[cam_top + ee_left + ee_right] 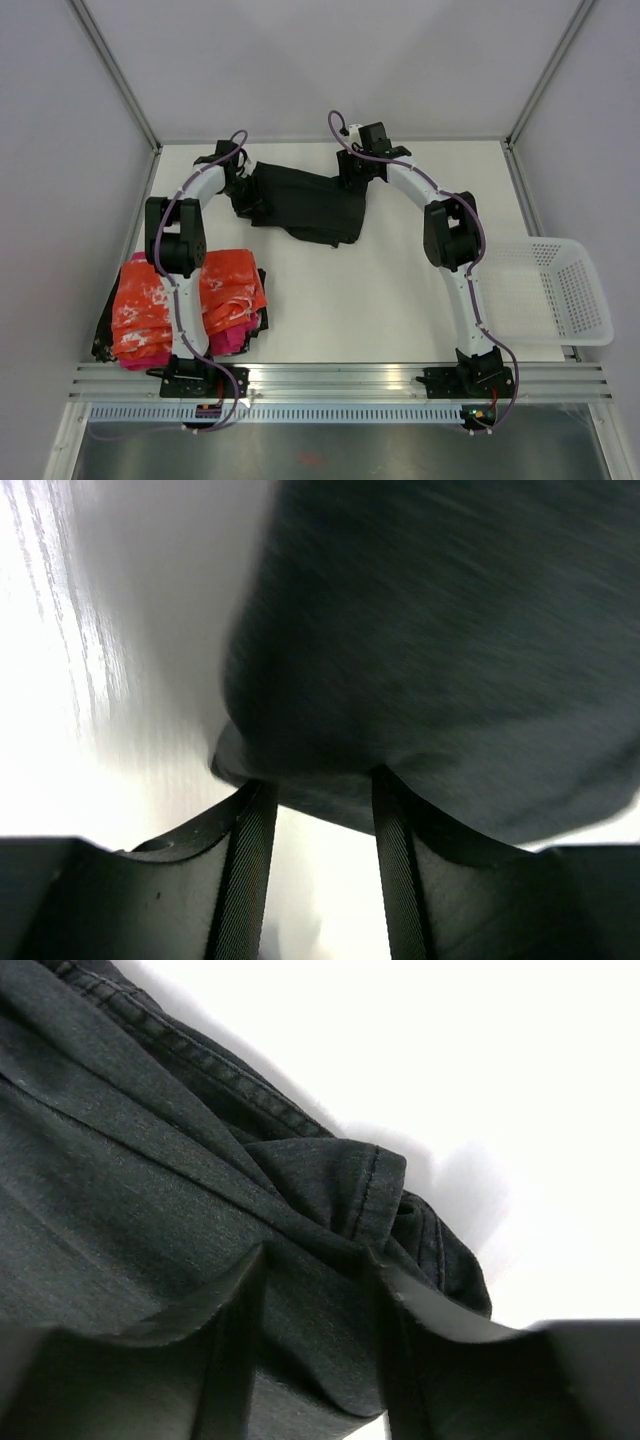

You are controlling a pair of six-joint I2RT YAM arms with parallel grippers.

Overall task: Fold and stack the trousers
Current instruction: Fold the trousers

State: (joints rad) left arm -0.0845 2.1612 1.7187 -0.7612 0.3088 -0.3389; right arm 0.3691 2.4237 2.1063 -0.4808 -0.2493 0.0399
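The black trousers lie bunched at the far middle of the table. My left gripper is at their left end and my right gripper at their right end. In the left wrist view the left gripper has its jaws apart, with bare table showing between them and the edge of the trousers lying across the fingertips. The right wrist view shows my right gripper with its jaws apart and pushed down over the trousers. Folded dark cloth fills the gap, and a hemmed fold is bunched just beyond the tips.
A pile of folded clothes sits at the near left: an orange-and-white garment on top, a magenta one under it and dark cloth at its left edge. A white plastic basket stands at the right edge. Walls enclose the table.
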